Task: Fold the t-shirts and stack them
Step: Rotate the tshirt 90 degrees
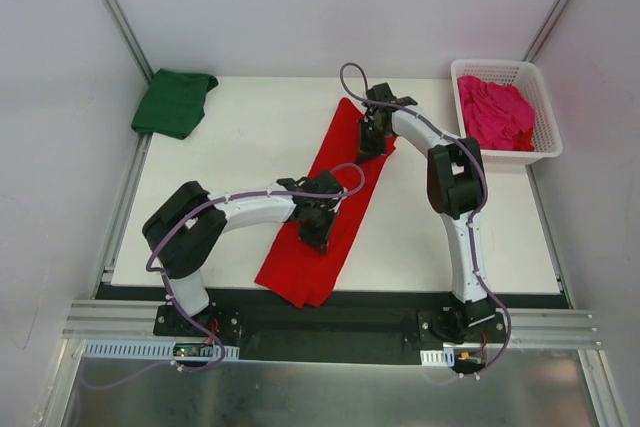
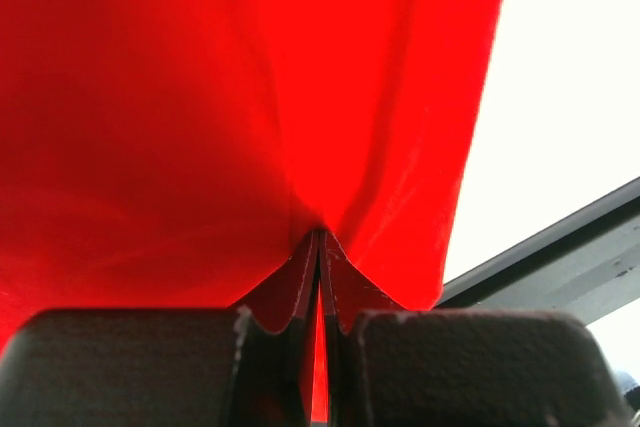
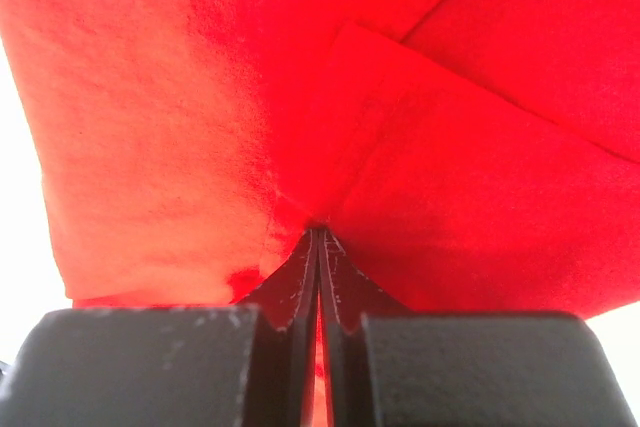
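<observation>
White table (image 1: 240,137) between pale walls (image 1: 50,47) bears red t-shirt (image 1: 305,267)

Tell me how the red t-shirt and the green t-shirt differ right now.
The red t-shirt lies stretched in a long diagonal strip across the middle of the table; the green t-shirt sits in a compact bundle at the far-left corner. The left arm's fingers and the right arm's fingers are each shut on the red t-shirt; nothing touches the green t-shirt. Both are plain, without prints.
</observation>
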You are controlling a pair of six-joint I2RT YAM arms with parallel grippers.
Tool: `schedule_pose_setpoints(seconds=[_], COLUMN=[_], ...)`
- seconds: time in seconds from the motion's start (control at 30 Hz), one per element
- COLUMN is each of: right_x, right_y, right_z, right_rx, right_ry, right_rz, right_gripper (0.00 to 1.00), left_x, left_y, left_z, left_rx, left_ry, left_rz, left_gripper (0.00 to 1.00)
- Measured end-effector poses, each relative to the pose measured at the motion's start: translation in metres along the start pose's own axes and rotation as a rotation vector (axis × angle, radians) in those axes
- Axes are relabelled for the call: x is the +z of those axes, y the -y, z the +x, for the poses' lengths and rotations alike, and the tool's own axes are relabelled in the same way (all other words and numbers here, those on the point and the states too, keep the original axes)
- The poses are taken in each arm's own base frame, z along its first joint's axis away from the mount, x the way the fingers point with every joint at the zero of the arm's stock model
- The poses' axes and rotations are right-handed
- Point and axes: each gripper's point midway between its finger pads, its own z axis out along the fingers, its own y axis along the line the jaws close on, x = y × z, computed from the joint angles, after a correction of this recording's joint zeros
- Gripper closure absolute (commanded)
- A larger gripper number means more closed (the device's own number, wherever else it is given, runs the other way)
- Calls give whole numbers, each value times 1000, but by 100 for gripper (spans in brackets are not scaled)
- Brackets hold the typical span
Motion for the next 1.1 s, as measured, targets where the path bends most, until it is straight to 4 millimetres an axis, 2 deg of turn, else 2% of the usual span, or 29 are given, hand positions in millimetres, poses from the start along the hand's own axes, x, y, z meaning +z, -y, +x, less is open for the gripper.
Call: schedule_pose_setpoints(seconds=[0.57,0.7,0.77,0.9,1.0,1.1], right_x=[5,-5,-19,-77,-136,-191], right_y=[2,-1,-3,-19,-33,-35], right_z=[-35,-28,-23,-28,-39,-33], right_rx=[-94,-121,-128,-159,-189,-195], right_ry=[68,99,117,230,378,508], right_rz=[-66,-95,-102,-132,-148,-130], right_gripper=[98,98,98,98,98,98], left_x=[-3,-8,-18,-60,-101,-130], left_y=[31,40,48,69,78,81], left_z=[-10,-8,-9,-18,-29,-44], left_rx=[54,77,97,146,192,243], left_ry=[14,22,46,159,289,403], left_rz=[59,73,91,154,188,188], left_gripper=[100,100,100,100,100,100])
